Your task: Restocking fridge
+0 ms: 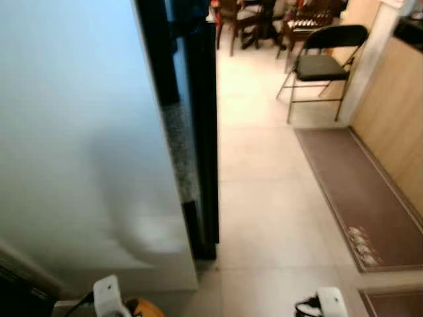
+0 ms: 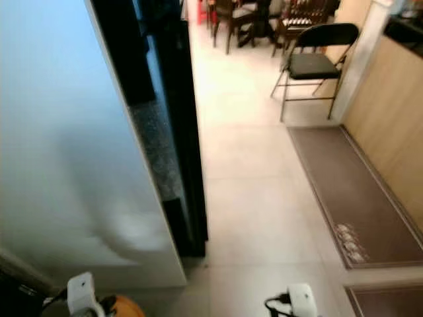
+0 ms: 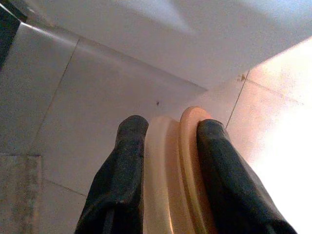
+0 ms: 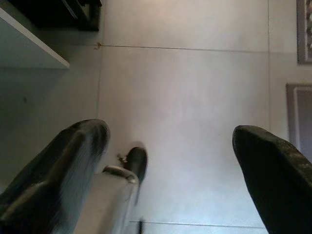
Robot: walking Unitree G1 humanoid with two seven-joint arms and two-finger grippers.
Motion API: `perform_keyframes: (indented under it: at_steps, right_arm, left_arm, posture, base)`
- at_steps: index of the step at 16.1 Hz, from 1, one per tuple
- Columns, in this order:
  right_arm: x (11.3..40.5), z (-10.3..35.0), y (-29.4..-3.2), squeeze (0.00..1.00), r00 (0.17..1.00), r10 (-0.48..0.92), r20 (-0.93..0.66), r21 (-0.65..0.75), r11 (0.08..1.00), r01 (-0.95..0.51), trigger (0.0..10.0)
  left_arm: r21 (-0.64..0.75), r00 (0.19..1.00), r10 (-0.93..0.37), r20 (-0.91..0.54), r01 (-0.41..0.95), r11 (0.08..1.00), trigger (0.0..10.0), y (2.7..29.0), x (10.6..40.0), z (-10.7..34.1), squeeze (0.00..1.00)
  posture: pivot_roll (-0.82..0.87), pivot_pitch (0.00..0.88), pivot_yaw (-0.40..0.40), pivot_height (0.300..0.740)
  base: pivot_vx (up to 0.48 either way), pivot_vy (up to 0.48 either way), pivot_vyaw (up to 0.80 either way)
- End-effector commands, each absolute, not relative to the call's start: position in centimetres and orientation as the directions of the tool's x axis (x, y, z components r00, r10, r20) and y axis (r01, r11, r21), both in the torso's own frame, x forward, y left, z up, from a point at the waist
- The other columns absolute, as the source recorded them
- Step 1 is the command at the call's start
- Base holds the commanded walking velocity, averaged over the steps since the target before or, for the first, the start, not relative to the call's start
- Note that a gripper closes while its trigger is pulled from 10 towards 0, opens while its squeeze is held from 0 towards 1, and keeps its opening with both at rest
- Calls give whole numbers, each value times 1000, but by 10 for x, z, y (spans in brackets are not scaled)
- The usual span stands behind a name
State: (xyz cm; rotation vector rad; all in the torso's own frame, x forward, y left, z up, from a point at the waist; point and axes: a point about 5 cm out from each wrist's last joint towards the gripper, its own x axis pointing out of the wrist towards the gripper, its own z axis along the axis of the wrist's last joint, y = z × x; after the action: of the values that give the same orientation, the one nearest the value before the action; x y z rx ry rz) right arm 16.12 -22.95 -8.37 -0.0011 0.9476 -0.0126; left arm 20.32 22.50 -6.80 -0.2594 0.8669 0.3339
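Observation:
The fridge stands on my left, its broad white side [image 1: 79,132] facing me and its black door [image 1: 201,119] beside the open floor. My left gripper [image 3: 168,129] hangs low in front of the white side, shut on a round orange and cream item [image 3: 170,185] clamped edge-on between both fingers. The same orange item [image 1: 144,308] peeks out beside my left wrist [image 1: 108,297] at the bottom of the left eye view. Held low over the pale tiles, my right gripper [image 4: 170,141] is open with nothing between its fingers [image 4: 63,161].
A black folding chair [image 1: 324,63] stands ahead on the right, near a wooden counter wall [image 1: 396,112]. A brown mat [image 1: 363,198] runs along that wall. Dining chairs [image 1: 264,20] sit further back. Pale tiled floor [image 1: 264,218] lies between fridge and mat.

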Motion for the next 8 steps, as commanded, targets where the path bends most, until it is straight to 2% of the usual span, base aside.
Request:
perform_keyframes:
  at_steps: [1,4,6,8]
  right_arm:
    - [168,-82,-223,0,604,-2,-797,-7,1000,-5,10000]
    - [168,-82,-224,0,606,-8,-796,-4,1000,7,10000]
    - [167,-82,-224,0,609,-14,-793,3,1000,28,10000]
    - [167,-82,-224,0,616,-19,-787,-4,1000,26,10000]
  left_arm:
    - [-67,573,207,-793,-420,905,10000,232,196,-70,0]
    - [-63,571,211,-793,-421,905,10000,232,196,-70,0]
    - [-55,570,214,-794,-417,907,10000,232,196,-70,0]
    - [-50,568,213,-795,-410,911,10000,232,196,-71,0]
  posture:
    - [-7,0,37,740]
    - [-10,0,35,740]
    - [-16,0,37,740]
    - [-24,0,42,740]
  base:
    - [322,0,800]
    - [324,0,683]
    - [307,0,0]
    - [0,0,0]
